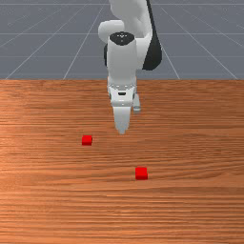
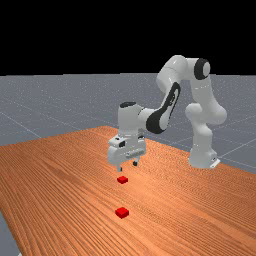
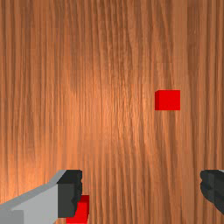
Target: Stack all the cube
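Sharing a bright red, one cube [image 1: 86, 140] and another cube [image 1: 141, 173] lie apart, the pincer [image 2: 127, 166] spread wide.

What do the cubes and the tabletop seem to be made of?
The red cubes look like plain matte plastic or painted wood: flat, even colour, no grain. The tabletop looks like orange-brown wood, perhaps lightly varnished: streaky grain, a soft bright patch.

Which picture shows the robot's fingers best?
The wrist view, because both fingers look big there, with a wide gap between them. The far view shows them smaller, as two separate dark tips. The front view sees the hand from its narrow side, so they overlap.
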Action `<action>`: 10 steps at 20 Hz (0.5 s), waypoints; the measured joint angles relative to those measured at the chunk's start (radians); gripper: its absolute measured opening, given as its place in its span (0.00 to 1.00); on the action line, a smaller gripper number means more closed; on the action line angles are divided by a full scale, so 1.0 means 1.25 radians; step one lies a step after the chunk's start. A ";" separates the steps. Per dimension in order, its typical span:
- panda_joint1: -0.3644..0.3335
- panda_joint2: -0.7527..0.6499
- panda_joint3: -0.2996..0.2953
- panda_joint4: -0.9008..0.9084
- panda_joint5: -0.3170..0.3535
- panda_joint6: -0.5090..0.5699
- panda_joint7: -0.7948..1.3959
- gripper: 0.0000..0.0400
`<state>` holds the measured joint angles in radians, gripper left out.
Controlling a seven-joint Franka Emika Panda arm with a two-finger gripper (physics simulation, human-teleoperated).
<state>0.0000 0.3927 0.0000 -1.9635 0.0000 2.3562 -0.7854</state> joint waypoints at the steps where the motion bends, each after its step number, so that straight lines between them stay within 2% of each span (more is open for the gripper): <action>1: 0.000 0.000 0.000 0.000 0.000 0.000 0.000 0.61; 2: 0.000 0.000 0.000 0.000 0.000 0.000 0.000 0.37; 3: 0.000 0.000 0.000 0.000 0.000 0.000 0.000 0.22; 5: 0.000 0.000 0.000 0.000 0.000 0.000 0.000 0.08; 6: -0.002 0.000 0.002 0.000 0.005 0.000 -0.005 0.44; 7: -0.004 0.001 0.003 0.002 0.008 -0.001 -0.008 0.66; 8: -0.001 0.006 0.000 0.012 0.001 -0.011 -0.001 0.79; 10: -0.001 0.013 0.000 0.022 0.001 -0.013 -0.001 0.92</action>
<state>-0.0009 0.4089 0.0003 -1.9360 0.0011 2.3400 -0.7870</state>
